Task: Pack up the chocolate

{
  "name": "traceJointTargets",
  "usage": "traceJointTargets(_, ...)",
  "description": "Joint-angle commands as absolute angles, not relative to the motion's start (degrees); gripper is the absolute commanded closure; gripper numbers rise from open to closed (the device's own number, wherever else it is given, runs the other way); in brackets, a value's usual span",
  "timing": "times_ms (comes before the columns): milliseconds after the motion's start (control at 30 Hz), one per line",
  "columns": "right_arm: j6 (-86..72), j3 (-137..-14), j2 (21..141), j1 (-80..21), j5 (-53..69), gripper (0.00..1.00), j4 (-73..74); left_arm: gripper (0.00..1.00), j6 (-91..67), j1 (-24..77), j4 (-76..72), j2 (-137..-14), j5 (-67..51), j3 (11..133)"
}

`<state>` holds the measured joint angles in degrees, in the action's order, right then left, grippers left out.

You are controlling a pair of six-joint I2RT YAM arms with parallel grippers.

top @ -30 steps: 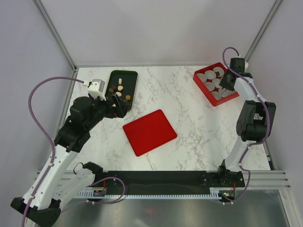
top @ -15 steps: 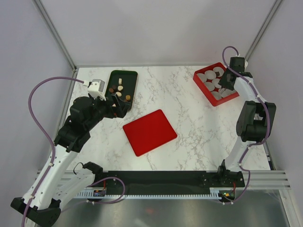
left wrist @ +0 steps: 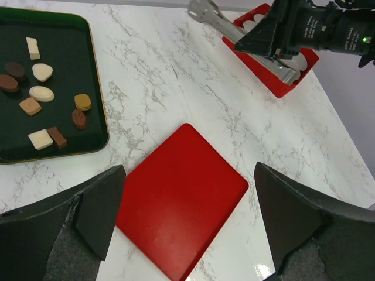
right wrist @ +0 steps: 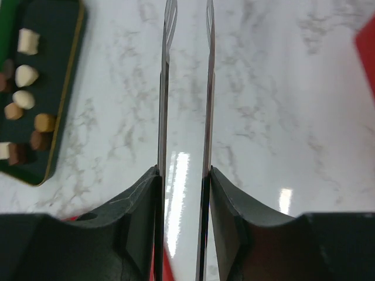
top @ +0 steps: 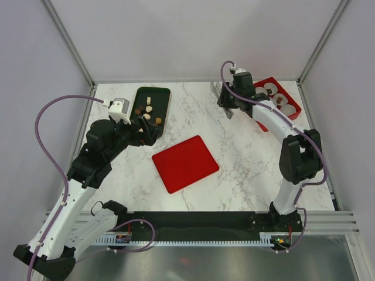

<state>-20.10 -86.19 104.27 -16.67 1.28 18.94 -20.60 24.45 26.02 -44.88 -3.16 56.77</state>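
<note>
Right arm has moved since half a second ago. Then it reached over the red box [top: 295, 106] at the far right corner; now it has swung inward, and its wrist hangs over the bare marble table [top: 246, 152] near the back edge, between the box and the green tray [top: 167, 93].

The right gripper [right wrist: 183, 171] is clamped on the metal tongs [right wrist: 164, 88], one pad on the outside of each blade. From the wrist view we see the blades running forward nearly parallel with a narrow gap. Nothing shows between them over the stretch in view. The tips point toward the tray side.

The chocolates [left wrist: 41, 88] lie loose in the green tray at far left, brown, dark brown and cream pieces. We note no change in their layout.

In the red box, some of the white paper cups [top: 280, 99] show a dark spot in the overhead view, as one already did earlier. It is too small for us to tell what it is.

The left arm is unchanged. The left gripper [left wrist: 187, 175] hangs with its fingers spread wide, holding nothing, at the tray's near end. The red lid [top: 185, 163] lies flat at table centre, as before.
</note>
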Motion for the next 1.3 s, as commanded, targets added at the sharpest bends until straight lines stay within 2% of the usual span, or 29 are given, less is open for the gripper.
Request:
traceJointTargets(0, -19.9, -86.5, 103.7, -21.0, 7.5, 0.54, 9.6, 0.01, -21.5, 24.0, 23.5, -44.4, -3.3, 56.8)
traceJointTargets(233, -14.7, -89.7, 110.5, -32.1, 9.9, 0.53, 6.2, 0.01, -21.5, 24.0, 23.5, -44.2, -3.1, 56.7)
traceJointTargets(433, -12.4, -92.0, 114.4, -37.5, 11.3, 0.5, 7.2, 0.01, -21.4, 24.0, 23.4, -44.1, -3.1, 56.7)
traceJointTargets(1267, -9.4, -101.0, 123.2, -43.7, 2.6, 0.49, 17.1, 0.01, -21.5, 23.9, 23.5, -43.8, -3.1, 56.7)
